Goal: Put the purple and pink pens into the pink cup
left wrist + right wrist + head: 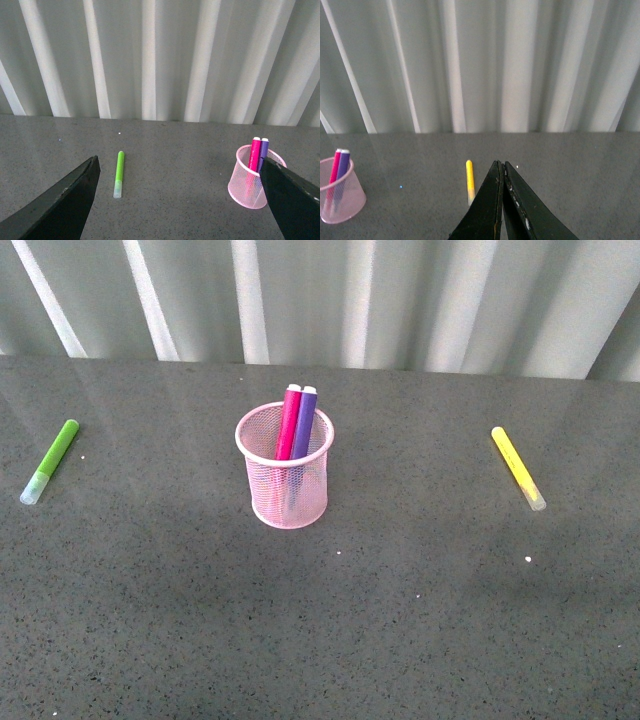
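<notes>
The pink cup (285, 485) stands upright in the middle of the grey table. The pink pen (289, 422) and the purple pen (304, 424) stand inside it side by side, leaning on the far rim. The cup also shows in the left wrist view (248, 186) with the pink pen (255, 152) and the purple pen (263, 150) in it, and in the right wrist view (340, 196). My left gripper (182, 172) is open and empty, held above the table. My right gripper (501, 166) is shut on nothing. Neither arm shows in the front view.
A lime-green marker (50, 461) lies at the table's left, also in the left wrist view (119, 174). A yellow marker (518, 468) lies at the right, also in the right wrist view (469, 181). A ribbed white wall (340, 300) backs the table.
</notes>
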Motion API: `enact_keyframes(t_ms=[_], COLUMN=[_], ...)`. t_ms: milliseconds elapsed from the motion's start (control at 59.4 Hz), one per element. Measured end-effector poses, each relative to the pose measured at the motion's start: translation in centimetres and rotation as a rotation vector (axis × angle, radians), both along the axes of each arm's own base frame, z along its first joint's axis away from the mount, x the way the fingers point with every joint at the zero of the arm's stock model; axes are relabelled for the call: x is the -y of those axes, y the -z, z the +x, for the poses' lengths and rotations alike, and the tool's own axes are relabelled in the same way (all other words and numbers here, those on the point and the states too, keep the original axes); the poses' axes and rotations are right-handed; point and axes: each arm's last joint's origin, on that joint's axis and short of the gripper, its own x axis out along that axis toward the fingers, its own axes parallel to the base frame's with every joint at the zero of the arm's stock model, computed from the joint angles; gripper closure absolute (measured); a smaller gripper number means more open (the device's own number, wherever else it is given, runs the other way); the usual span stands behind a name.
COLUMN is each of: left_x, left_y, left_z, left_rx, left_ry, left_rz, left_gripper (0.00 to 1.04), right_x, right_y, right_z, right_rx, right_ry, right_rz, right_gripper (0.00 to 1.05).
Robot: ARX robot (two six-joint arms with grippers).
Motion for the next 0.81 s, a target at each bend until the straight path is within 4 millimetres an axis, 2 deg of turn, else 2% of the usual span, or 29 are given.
enact_keyframes(t_ms=[337, 387, 471, 673, 740, 808], left_x=[0.0, 0.0, 0.0, 0.0, 0.0, 0.0], left_y=[-0.01, -0.01, -0.01, -0.01, -0.01, -0.01], left_z=[-0.01, -0.01, -0.01, -0.01, -0.01, -0.01], left_rx=[0.001, 0.001, 0.001, 0.001, 0.001, 0.001], left_ry=[0.0, 0.0, 0.0, 0.0, 0.0, 0.0], left_rz=[0.0, 0.0, 0.0, 0.0, 0.0, 0.0], left_gripper=[0.07, 0.07, 0.07, 0.07, 0.07, 0.07], right_x=[0.0, 0.0, 0.0, 0.0, 0.0, 0.0], right_y=[0.0, 0.0, 0.0, 0.0, 0.0, 0.0], right_z=[-0.04, -0.04, -0.04, -0.04, -0.04, -0.04], right_rx=[0.002, 0.002, 0.002, 0.002, 0.002, 0.002], right_ry=[0.0, 0.0, 0.0, 0.0, 0.0, 0.0], right_rz=[0.0, 0.0, 0.0, 0.0, 0.0, 0.0], right_gripper=[1.01, 0.93, 0.74, 0.4, 0.23, 0.1])
